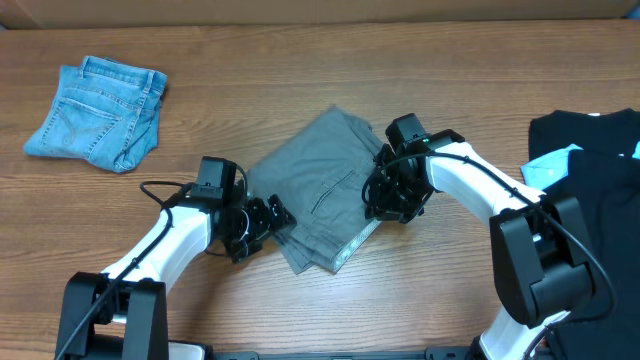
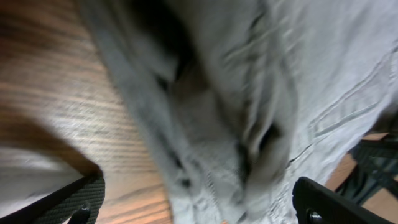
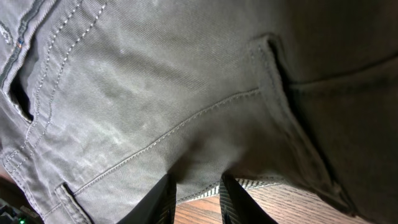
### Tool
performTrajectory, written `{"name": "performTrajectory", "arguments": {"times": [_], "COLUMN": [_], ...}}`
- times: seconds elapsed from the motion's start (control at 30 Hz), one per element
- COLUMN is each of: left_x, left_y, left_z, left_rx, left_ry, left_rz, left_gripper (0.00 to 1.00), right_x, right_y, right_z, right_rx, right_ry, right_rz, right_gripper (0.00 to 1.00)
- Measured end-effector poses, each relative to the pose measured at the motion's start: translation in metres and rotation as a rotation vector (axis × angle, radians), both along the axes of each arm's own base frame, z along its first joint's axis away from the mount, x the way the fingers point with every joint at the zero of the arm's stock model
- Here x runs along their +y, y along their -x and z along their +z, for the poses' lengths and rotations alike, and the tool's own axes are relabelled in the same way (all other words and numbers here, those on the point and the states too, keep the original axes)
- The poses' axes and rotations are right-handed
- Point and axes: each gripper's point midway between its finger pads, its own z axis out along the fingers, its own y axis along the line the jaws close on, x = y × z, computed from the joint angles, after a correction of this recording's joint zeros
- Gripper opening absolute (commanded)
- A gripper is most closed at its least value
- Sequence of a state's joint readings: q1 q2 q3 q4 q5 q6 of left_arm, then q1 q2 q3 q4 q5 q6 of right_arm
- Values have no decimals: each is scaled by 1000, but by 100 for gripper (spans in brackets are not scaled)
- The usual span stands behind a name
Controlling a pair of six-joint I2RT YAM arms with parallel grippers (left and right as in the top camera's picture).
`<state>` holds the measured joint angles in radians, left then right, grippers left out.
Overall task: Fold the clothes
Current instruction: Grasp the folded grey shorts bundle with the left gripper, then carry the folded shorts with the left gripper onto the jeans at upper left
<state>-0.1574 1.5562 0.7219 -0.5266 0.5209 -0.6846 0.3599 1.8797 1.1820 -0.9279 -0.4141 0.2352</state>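
Note:
The grey-khaki shorts [image 1: 325, 185] lie folded at the table's middle. My left gripper [image 1: 264, 222] is at their left edge. In the left wrist view its fingers [image 2: 199, 208] stand wide open with bunched grey cloth [image 2: 249, 93] between them. My right gripper [image 1: 388, 197] is at the shorts' right edge. In the right wrist view its narrow-set fingers [image 3: 198, 196] stand part open at the puckered hem of the shorts [image 3: 155, 93], and a checked inner lining [image 3: 261, 182] shows just above the wood. Light-blue denim shorts [image 1: 98, 125] lie folded at the far left. Black garments [image 1: 590, 165] lie at the right.
A light-blue piece [image 1: 552, 163] peeks out among the black garments. Bare wooden table [image 1: 330, 60] lies behind the shorts and between them and the denim. Both arms reach in from the front edge.

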Motion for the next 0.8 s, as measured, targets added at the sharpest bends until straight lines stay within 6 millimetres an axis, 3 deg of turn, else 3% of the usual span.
{"name": "performTrajectory", "arguments": {"times": [0.33, 0.5, 0.7, 0.8], "left_x": [-31, -43, -43, -43], "left_y": [-24, -24, -19, -19], "left_z": [-3, -10, -20, -21], "left_rx": [-10, 43, 63, 52], "left_ry": [207, 307, 308, 304], "left_rz": [28, 18, 19, 5], "left_gripper": [74, 43, 8, 4], "right_x": [0, 0, 0, 0], "right_y": [0, 0, 0, 1], "right_z": [0, 0, 0, 0], "right_rx": [-1, -1, -1, 3], "right_ry": [0, 0, 0, 2], "right_rz": [0, 0, 0, 1], "right_gripper": [27, 27, 23, 19]}}
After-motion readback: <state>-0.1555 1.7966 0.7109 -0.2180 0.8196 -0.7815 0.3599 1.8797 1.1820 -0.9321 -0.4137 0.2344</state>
